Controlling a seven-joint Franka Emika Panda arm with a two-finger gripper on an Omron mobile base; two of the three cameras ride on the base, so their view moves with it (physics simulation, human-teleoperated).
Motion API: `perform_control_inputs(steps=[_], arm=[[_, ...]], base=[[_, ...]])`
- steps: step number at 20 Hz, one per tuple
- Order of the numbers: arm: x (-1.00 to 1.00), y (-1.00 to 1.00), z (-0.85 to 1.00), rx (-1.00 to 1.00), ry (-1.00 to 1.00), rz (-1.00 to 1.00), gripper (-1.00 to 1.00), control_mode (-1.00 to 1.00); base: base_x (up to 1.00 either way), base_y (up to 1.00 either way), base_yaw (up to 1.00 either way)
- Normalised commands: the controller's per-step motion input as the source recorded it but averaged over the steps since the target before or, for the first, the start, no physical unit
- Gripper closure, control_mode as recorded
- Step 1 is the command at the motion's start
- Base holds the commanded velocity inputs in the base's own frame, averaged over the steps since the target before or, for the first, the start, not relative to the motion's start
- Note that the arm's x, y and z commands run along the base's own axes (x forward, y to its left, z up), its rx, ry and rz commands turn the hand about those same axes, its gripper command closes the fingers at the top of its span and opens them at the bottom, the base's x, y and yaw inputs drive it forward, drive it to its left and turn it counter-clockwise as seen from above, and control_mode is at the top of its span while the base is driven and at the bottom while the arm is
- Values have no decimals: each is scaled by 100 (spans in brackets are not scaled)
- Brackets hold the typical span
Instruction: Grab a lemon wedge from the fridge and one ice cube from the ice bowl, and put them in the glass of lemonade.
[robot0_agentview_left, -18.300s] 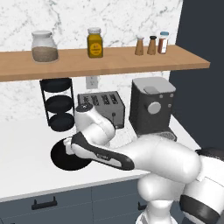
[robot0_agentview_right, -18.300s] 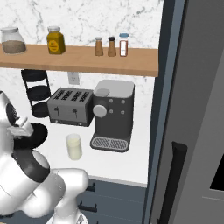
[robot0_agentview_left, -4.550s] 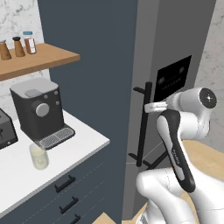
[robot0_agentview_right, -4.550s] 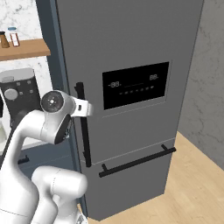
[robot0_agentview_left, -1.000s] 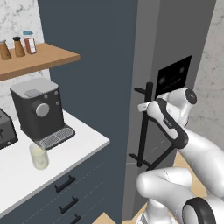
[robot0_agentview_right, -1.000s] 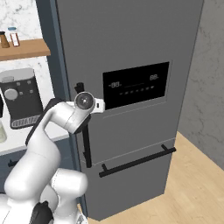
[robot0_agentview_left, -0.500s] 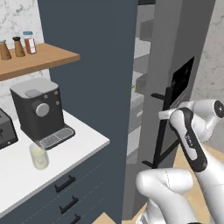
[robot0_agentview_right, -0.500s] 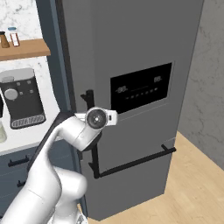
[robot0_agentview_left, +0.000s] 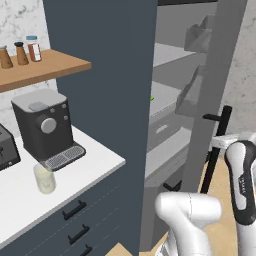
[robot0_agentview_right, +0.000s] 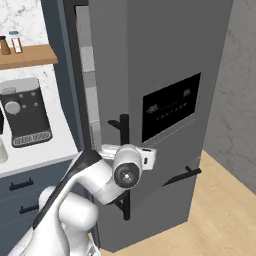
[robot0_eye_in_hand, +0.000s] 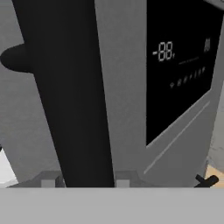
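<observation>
The tall dark grey fridge (robot0_agentview_right: 150, 65) stands with its upper door (robot0_agentview_left: 220, 75) swung partly out, baring light grey shelves (robot0_agentview_left: 172, 100) and a drawer (robot0_agentview_left: 162, 129). My gripper (robot0_eye_in_hand: 86, 181) is shut around the door's long black bar handle (robot0_eye_in_hand: 74, 96), its fingertips (robot0_eye_in_hand: 50, 180) on either side; gripper (robot0_agentview_right: 123, 149) and handle (robot0_agentview_right: 124, 165) meet beside the black display panel (robot0_agentview_right: 167, 107). The gripper (robot0_agentview_left: 216, 142) also meets the handle (robot0_agentview_left: 217, 150) by the door's edge. The glass of lemonade (robot0_agentview_left: 44, 178) stands on the white counter (robot0_agentview_left: 95, 160). A tiny green speck (robot0_agentview_left: 151, 98) sits at a shelf edge; I cannot tell what it is. Lemon wedge, ice cube and ice bowl are out of view.
A black coffee machine (robot0_agentview_left: 42, 127) stands behind the glass, under a wooden shelf (robot0_agentview_left: 45, 67) with spice shakers. Dark blue drawers (robot0_agentview_left: 75, 220) run below the counter. A second black handle (robot0_agentview_right: 182, 175) crosses the lower fridge door. Wooden floor (robot0_agentview_right: 220, 210) lies to the right.
The fridge door has swung further open, pulled by my gripper on its handle, and more of the shelves and the drawer inside now show. The glass has not moved.
</observation>
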Motion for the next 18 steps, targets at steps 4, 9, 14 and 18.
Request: perform_control_inputs(steps=[4,9,14,18], arm=[[-55,-100,11,8,-6,-9,100,-100],[-47,-100,4,9,-9,-16,100,-100],[-25,-42,10,1,-14,-25,-100,-100],[-43,-22,58,0,-8,-6,-100,-100]], base=[[0,0,0],[0,0,0],[0,0,0],[0,0,0]])
